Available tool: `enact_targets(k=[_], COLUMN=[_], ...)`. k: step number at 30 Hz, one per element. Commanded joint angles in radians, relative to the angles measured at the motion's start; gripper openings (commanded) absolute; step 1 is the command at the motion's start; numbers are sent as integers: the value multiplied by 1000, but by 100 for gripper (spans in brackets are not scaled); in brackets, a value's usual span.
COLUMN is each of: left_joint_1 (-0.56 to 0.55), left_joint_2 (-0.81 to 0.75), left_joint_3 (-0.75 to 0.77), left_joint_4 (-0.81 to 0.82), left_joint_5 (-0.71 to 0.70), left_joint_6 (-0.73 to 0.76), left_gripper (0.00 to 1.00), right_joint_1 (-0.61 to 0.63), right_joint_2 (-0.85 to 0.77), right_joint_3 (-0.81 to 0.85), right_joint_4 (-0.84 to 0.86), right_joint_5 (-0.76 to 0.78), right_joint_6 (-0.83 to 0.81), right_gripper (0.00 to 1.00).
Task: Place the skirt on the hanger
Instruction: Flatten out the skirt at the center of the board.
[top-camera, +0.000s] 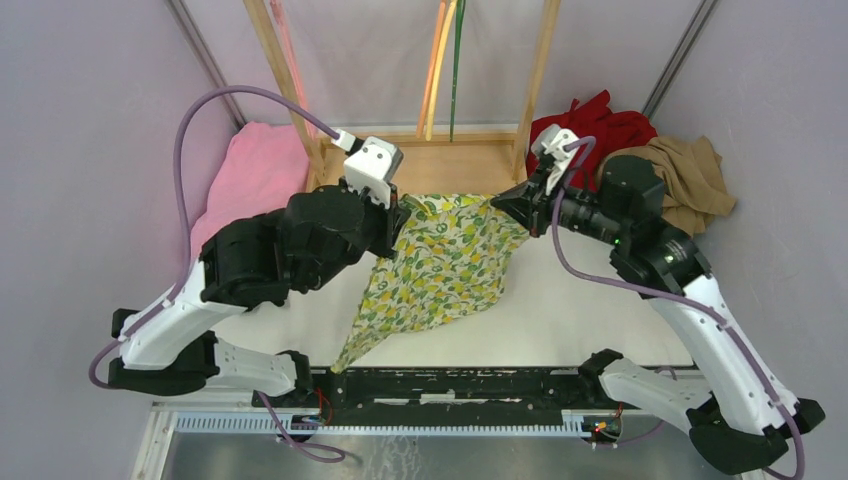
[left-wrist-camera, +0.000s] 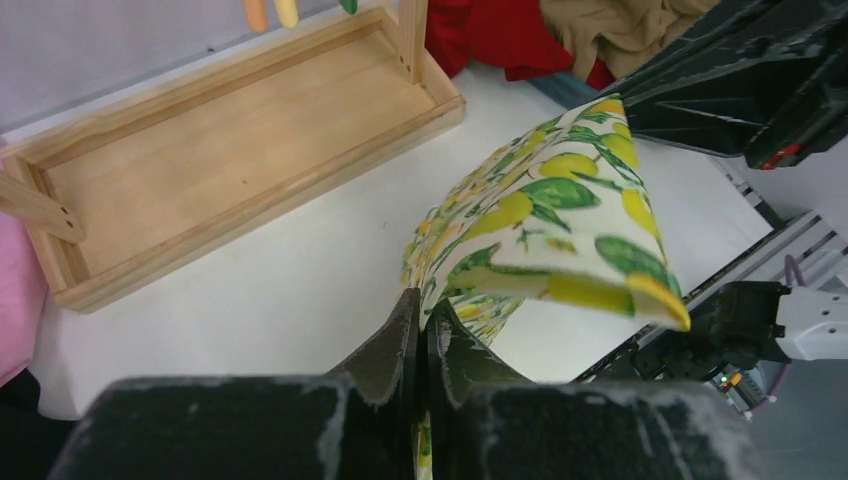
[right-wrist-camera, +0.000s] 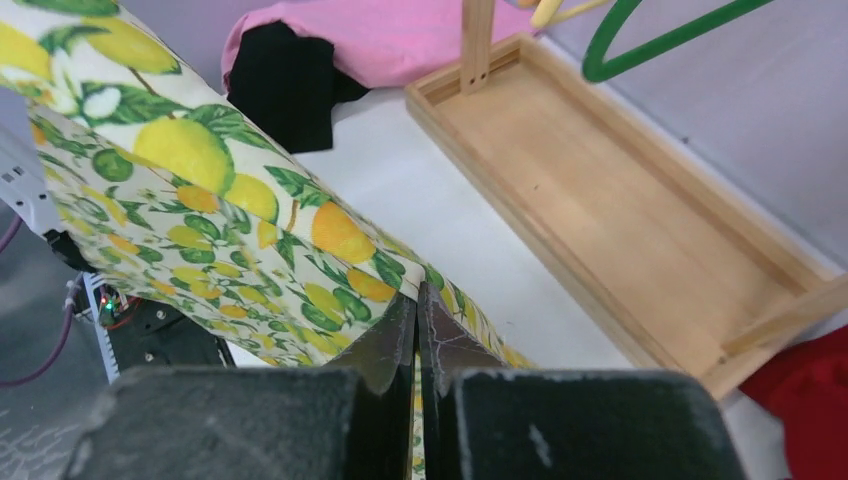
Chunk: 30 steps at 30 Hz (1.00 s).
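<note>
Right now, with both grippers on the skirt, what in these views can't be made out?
1. Top view: the hanger is only a thin green line between the rack posts; the upper edge cuts off its hook.
2. The left gripper shows in its wrist view; in the top view its own wrist covers part of it.
3. Wrist views: folds hide the waistband of the skirt, so which edge the right gripper pinches is unclear.

Wooden rack (top-camera: 455, 165); red garment (top-camera: 600, 115), tan garment (top-camera: 700, 165); pink cloth (top-camera: 255, 165), perhaps a towel.
</note>
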Motion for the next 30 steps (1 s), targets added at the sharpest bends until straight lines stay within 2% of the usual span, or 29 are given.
enact_targets(k=[1, 4, 7, 14, 20, 23, 27, 30], left_joint_1=[7, 7, 7, 7, 6, 12, 115, 265], left_joint_2=[42, 87, 114, 61, 26, 20, 1, -3], left_joint_3=[102, 147, 176, 157, 136, 95, -31, -179], left_joint_4=[5, -6, -17, 43, 35, 25, 67, 151], left_joint_5=[46, 140, 168, 236, 186, 90, -4, 29], left_joint_6=[24, 22, 14, -11, -56, -85, -119, -122], left_gripper=[9, 9, 9, 9, 10, 11, 11, 11], right_joint_1=[3, 10, 12, 12, 12, 12, 12, 12], right_joint_2=[-22, -23, -46, -48, 0, 46, 144, 239], right_joint_3=[159, 222, 253, 365, 438, 445, 403, 385], right_joint_4=[-163, -240, -277, -360, -375, -370, -314, -255], right_joint_5=[96, 79, 64, 16, -41, -18, 62, 90], right_joint_6=[-16, -18, -17, -2, 19, 13, 1, -4], right_gripper=[1, 2, 2, 2, 1, 2, 1, 1])
